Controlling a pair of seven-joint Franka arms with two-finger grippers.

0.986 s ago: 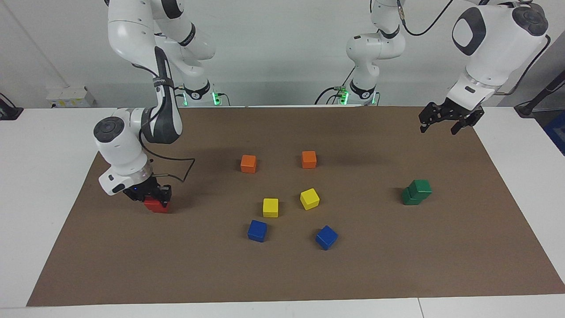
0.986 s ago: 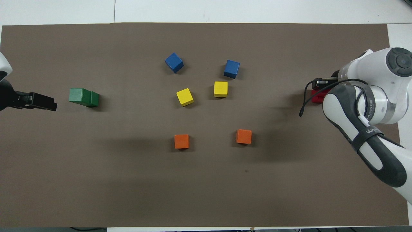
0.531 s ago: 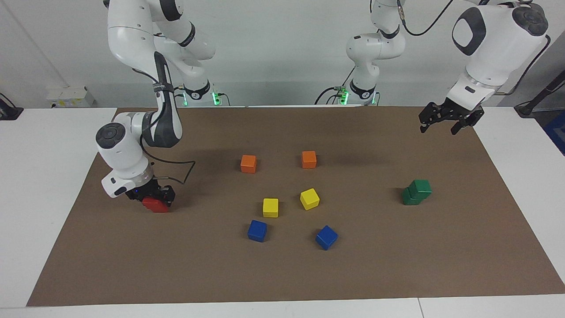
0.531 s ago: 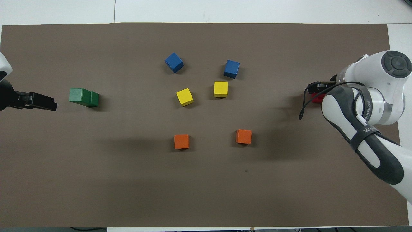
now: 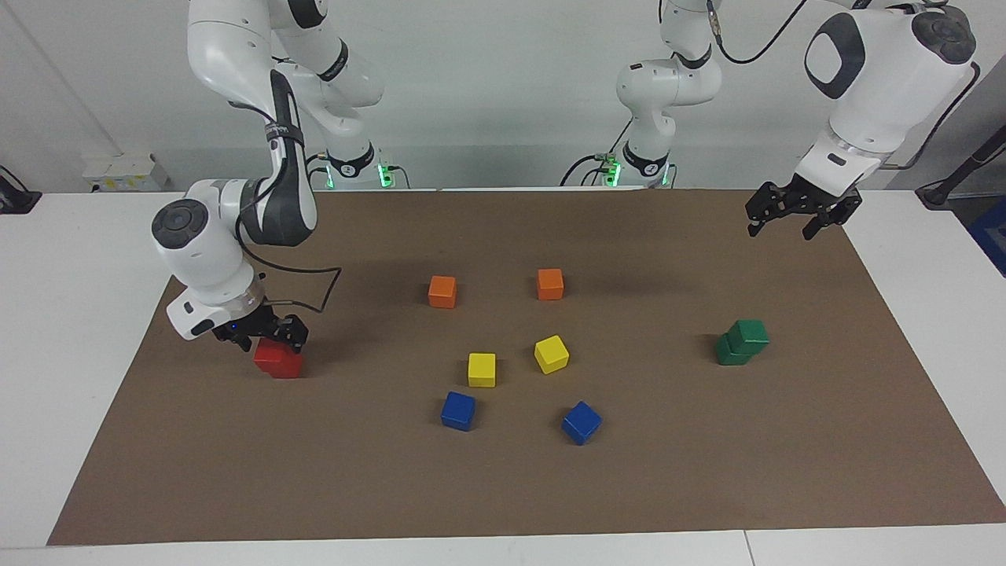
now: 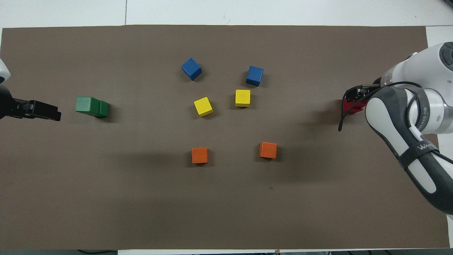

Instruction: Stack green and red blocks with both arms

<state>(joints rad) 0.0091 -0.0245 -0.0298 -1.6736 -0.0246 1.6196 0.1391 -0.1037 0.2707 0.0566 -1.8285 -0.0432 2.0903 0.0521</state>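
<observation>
- The red blocks [image 5: 277, 359] sit stacked toward the right arm's end of the brown mat [image 5: 503, 487]; from overhead only a sliver of red [image 6: 353, 106] shows, the rest hidden under the right arm's wrist (how squarely the two line up cannot be made out).
- The right gripper [image 5: 271, 336] hangs just over the top of the red stack, its fingers spread and pinching nothing.
- The green blocks [image 5: 741, 342] stand stacked toward the left arm's end of the mat, the upper one offset and turned slightly against the lower, so both show from overhead [image 6: 91, 106].
- The left gripper [image 5: 794, 218] waits in the air over the left arm's end of the mat, fingers spread and empty; overhead, its arm is cut off at the frame edge.
- Between the stacks lie two orange cubes [image 5: 442, 291] nearest the robots, then two yellow cubes [image 5: 482, 369], then two blue cubes [image 5: 458, 410].
</observation>
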